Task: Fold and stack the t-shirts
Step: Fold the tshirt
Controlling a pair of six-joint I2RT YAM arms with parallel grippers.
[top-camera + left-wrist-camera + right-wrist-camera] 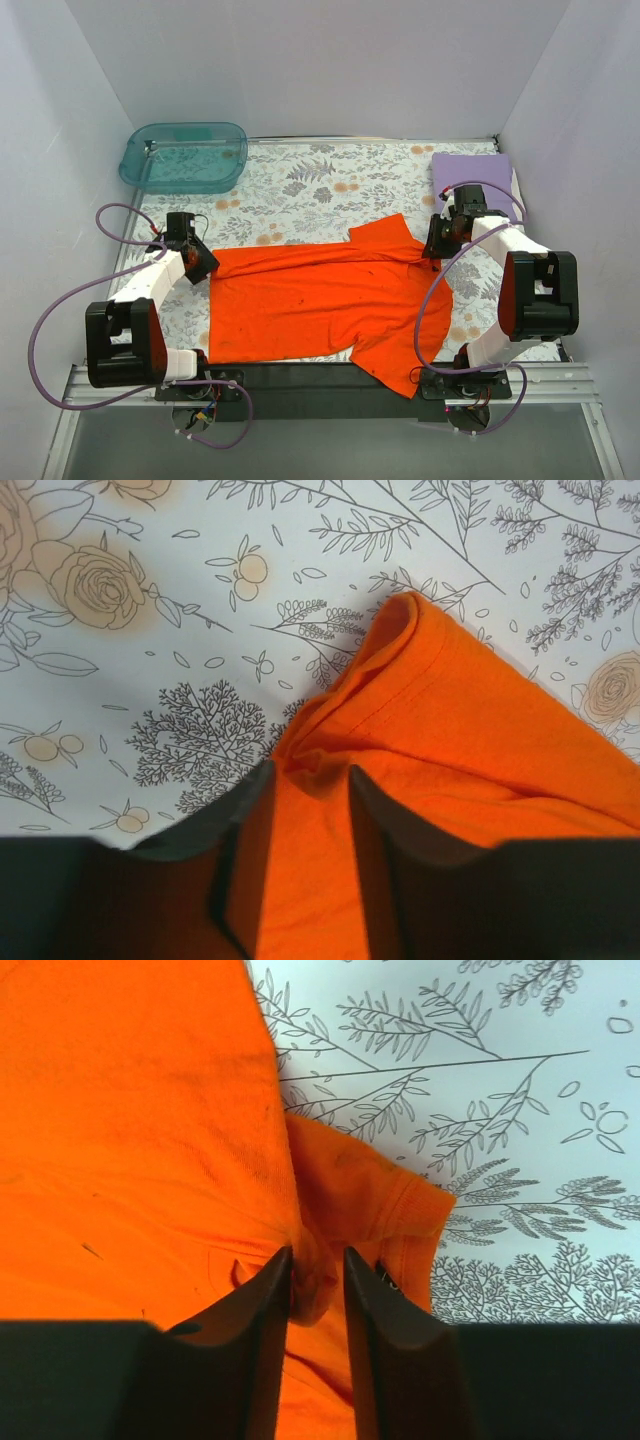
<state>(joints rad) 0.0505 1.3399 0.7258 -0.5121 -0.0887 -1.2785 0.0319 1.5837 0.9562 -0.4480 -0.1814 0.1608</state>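
— Left gripper (310, 770)?
— Parted, with a bunched edge of the orange t-shirt (320, 300) lying between the fingers, at the shirt's 9 o'clock.
— Right gripper (317, 1252)?
— Narrow gap, a fold of the same shirt inside; pinched or slack, cannot tell. At the shirt's 2 o'clock.
— Beyond?
— Orange spread flat at the centre of the table (300, 185); lavender t-shirt (470, 165) at 1 o'clock, teal tub (185, 155) at 11.

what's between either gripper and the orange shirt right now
Nothing visible stands between them. The bright orange-red cloth t-shirt lies spread out, and its fabric sits between the fingers of the left gripper at one end and of the right gripper at the other.
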